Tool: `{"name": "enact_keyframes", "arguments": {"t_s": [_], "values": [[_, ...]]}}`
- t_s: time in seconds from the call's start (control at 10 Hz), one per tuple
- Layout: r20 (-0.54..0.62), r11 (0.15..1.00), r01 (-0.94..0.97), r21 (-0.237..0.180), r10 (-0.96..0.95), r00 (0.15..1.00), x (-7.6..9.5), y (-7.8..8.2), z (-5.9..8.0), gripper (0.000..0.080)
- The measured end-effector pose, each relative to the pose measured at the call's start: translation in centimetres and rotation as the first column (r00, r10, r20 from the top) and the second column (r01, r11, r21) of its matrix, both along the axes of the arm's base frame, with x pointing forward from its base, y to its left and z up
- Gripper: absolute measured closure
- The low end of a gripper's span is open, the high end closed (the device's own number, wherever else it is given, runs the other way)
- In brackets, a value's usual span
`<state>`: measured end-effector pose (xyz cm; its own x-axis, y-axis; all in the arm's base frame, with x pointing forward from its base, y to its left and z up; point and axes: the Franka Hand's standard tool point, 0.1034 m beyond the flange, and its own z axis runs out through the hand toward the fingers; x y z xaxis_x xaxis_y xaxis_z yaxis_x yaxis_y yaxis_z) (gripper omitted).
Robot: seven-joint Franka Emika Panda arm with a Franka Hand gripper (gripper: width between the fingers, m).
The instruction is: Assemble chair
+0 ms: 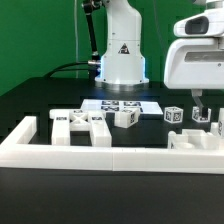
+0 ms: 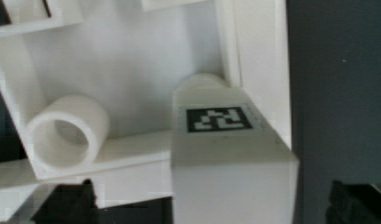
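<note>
The chair lies in loose white tagged parts. In the exterior view, flat slotted pieces (image 1: 82, 124) lie at the left, with a small block (image 1: 125, 117) and another block (image 1: 174, 115) in the middle. More parts (image 1: 195, 140) sit at the right behind the border frame. My gripper (image 1: 204, 118) hangs low over those right parts. In the wrist view a long tagged piece (image 2: 226, 140) runs between my gripper (image 2: 208, 205). The dark fingertips (image 2: 62, 205) stand either side of it, with a gap on both sides. A short white cylinder (image 2: 66, 135) lies beside the piece.
The long white border frame (image 1: 110, 157) runs across the front, with a side arm turning back at the left. The marker board (image 1: 120, 103) lies flat before the robot base (image 1: 122, 55). White frame walls (image 2: 249, 50) close in around the tagged piece.
</note>
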<state>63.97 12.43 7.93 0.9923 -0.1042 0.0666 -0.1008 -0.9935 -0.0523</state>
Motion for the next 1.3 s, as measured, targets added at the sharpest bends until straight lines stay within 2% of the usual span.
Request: {"name": "enact_keyframes", "arguments": {"t_s": [0.1,0.3,0.4,0.6,0.9,1.1,1.3], "values": [[0.002,0.999,-0.036,-0.004,0.036,0.999,0.0,0.02,0.0,0.015],[0.002,1.0,-0.031,-0.003,0.031,1.0,0.01,-0.02,0.0,0.0412],[0.001,1.0,-0.004,0.0,0.004,1.0,0.02,0.0,0.01,0.0514],[0.0,0.999,0.033,0.003,-0.033,0.999,0.02,0.01,0.01,0.0512],[-0.013,0.965,0.262,0.019,-0.262,0.965,0.02,-0.08,0.01,0.0512],[-0.019,0.874,0.485,0.042,-0.484,0.875,-0.2,-0.21,0.0,0.0511],[-0.034,0.786,0.617,0.053,-0.616,0.787,-0.25,-0.19,-0.02,0.0511]]}}
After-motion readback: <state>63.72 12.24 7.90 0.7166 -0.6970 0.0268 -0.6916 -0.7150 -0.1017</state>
